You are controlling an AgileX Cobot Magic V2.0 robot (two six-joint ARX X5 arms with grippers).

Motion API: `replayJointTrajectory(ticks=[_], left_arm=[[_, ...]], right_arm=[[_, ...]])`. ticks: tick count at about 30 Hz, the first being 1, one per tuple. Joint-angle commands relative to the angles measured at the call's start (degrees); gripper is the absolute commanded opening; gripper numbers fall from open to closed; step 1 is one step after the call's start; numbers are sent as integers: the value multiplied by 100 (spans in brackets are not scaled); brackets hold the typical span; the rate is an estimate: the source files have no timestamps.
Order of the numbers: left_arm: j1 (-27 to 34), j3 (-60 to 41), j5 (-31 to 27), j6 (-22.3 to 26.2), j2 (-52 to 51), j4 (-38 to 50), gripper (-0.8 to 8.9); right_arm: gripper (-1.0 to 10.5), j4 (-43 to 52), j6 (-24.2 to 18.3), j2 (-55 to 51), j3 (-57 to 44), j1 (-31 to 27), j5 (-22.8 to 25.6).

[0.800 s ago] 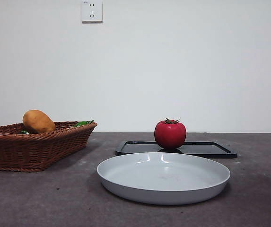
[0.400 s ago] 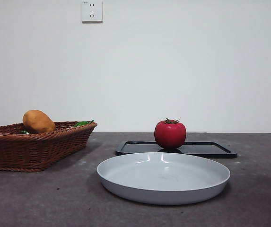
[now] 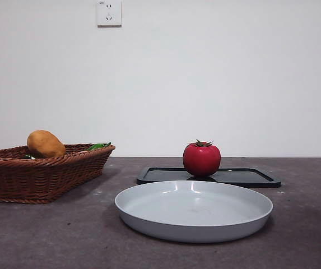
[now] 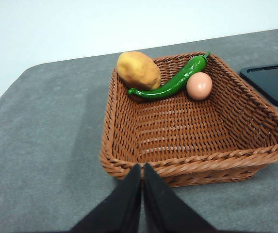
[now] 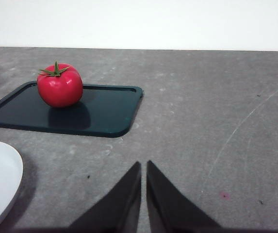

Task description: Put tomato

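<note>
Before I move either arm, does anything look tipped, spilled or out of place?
Nothing stands out. The tomato sits upright on the black tray, the grey plate lies flat, and the wicker basket holds its items. Both grippers wait shut.

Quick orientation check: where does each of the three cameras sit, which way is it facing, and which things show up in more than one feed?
Front view: low at table height, looking level across plate, tomato, black tray and basket; no arm shows.
Left wrist view: above left gripper, jaws shut, facing the basket with potato, pepper, egg.
Right wrist view: above right gripper, jaws shut, facing the tomato on the tray.
Shared: tomato, tray, basket.
</note>
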Motion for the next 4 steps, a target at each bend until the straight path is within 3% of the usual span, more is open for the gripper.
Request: replayJointTrajectory(ticks=[1,4], left_arm=[[4,-116,-9,-17,-7,-48,7],[4,-116,-9,-17,-9,-48,7]], right_arm=[[9,22,79,-9,-28,2,0],[9,24,79,-9,-28,2,0]])
